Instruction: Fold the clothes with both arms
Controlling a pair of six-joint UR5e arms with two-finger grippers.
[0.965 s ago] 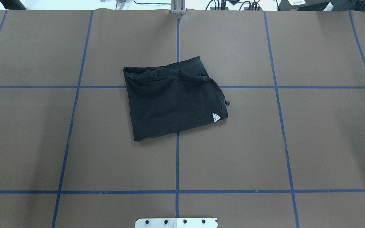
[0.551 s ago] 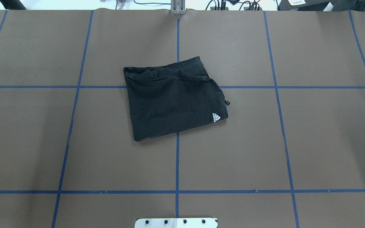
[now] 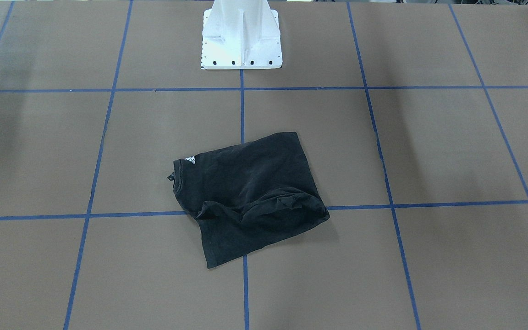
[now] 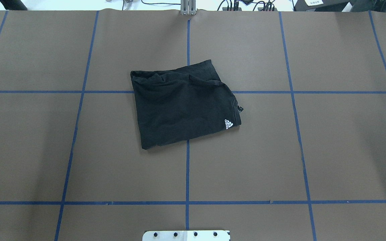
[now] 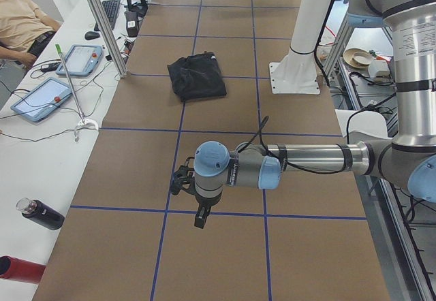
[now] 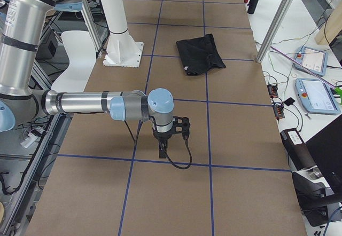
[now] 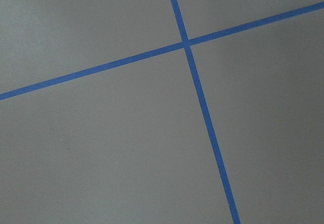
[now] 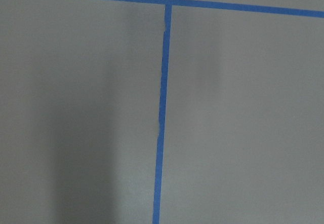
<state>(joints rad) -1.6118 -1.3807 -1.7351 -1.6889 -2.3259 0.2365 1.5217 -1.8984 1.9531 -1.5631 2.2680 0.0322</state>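
The black T-shirt lies folded into a rough rectangle at the middle of the table, with its white collar logo on top; its front print is hidden. It also shows in the front-facing view and in the side views. My left gripper hangs over bare table far from the shirt, near the table's left end. My right gripper hangs likewise near the right end. I cannot tell whether either is open or shut. Neither touches the shirt.
The brown table cover bears a grid of blue tape lines. The white pedestal base stands at the robot's side. Tablets and bottles lie on the bench beyond the far edge. A person sits there.
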